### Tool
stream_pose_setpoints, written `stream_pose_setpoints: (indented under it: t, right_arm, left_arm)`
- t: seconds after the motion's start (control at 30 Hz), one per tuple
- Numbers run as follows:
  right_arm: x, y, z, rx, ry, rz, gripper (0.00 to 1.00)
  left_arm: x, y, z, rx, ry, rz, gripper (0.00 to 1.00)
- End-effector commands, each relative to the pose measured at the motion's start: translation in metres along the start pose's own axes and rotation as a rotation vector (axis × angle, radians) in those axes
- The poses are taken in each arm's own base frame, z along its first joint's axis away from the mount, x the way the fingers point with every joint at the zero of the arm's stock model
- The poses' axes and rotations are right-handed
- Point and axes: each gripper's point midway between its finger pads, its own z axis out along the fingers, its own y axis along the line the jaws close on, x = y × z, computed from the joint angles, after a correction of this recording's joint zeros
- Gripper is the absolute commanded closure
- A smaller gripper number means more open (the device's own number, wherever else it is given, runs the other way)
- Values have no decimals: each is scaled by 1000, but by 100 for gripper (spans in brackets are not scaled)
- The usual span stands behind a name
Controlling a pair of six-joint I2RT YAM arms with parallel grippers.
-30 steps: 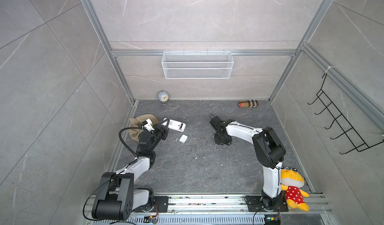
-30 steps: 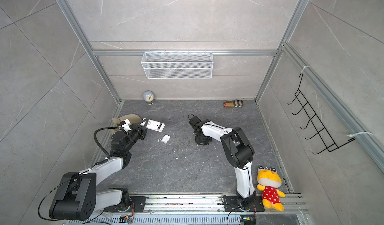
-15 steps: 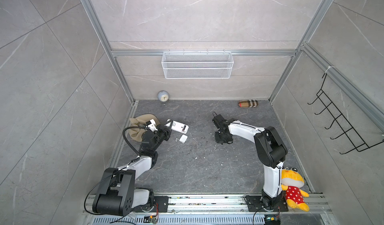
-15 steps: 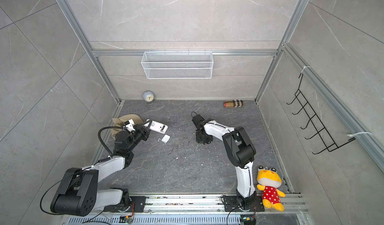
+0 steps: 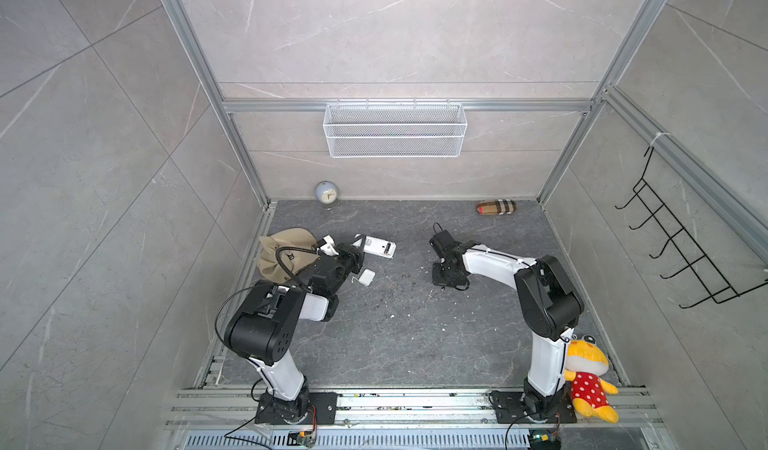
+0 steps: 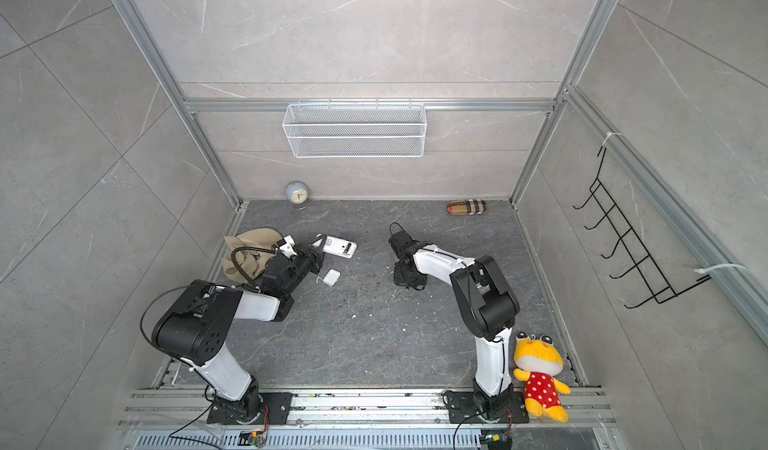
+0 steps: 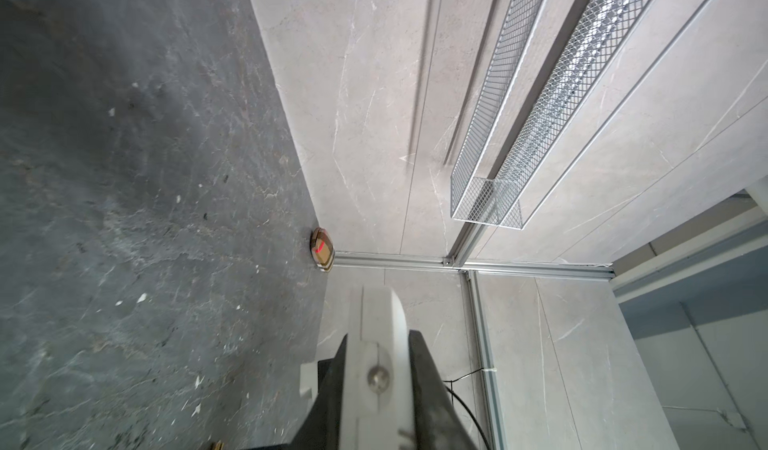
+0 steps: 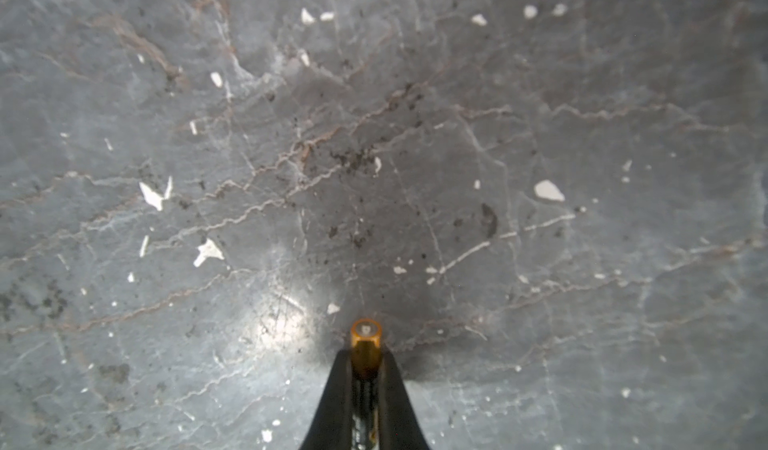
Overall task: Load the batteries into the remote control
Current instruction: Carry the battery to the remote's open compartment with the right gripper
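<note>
**Both top views.** Remote control (image 5: 378, 247) (image 6: 340, 246) was held at roughly 10 o'clock above the dark floor (image 5: 415, 344). One end of it was pinched by the left gripper (image 5: 359, 249) (image 6: 320, 246). Detached back cover (image 5: 365, 277) (image 6: 331, 277) lay flat at 6 o'clock of the remote control, apart from it and just beside the left gripper. Right gripper (image 5: 444, 281) (image 6: 405, 280) pointed down at the floor at 3 o'clock of the remote control, well apart; its jaws were too small to read here. Tan bag (image 5: 282, 252) lay at 9 o'clock of the remote control. Round clock (image 5: 326, 194) stood at 11 o'clock and plaid pouch (image 5: 496, 207) at 1 o'clock, both against the back wall. Plush toy (image 5: 588, 377) sat at 5 o'clock, by the right arm's base.

**Left wrist view.** Left gripper (image 7: 380, 333) was clenched on a white slab seen edge-on, the remote control (image 7: 374, 302). Plaid pouch (image 7: 322, 250) lay at the foot of the wall, and the wire basket (image 7: 498, 177) hung on the wall.

**Right wrist view.** Right gripper (image 8: 365, 350) was clamped on one battery (image 8: 365, 333). Its orange tip stuck out past the fingertips toward the floor; contact with the floor could not be told. White specks (image 8: 548, 190) lay scattered around.
</note>
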Motion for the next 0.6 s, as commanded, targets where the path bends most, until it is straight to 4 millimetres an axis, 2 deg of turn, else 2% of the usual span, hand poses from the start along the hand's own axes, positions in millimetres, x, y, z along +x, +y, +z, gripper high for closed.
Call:
stream_pose_setpoints:
  t: [0.0,0.2,0.43,0.57]
  right_arm:
    - [4,-2,-7,-14,-4,70,94]
    - [-15,4,-31,-48,-83,120,94]
    - [-27,11,-53,-92,-126,131,94]
    - [-38,16,-76,-127,-182,142,93]
  left_arm:
    - [-1,-34,10,137,-19,48,100]
    - [5,-13,26,99,14,40,100]
    - [10,-2,35,81,12,63,100]
    - [17,6,42,71,31,59,100]
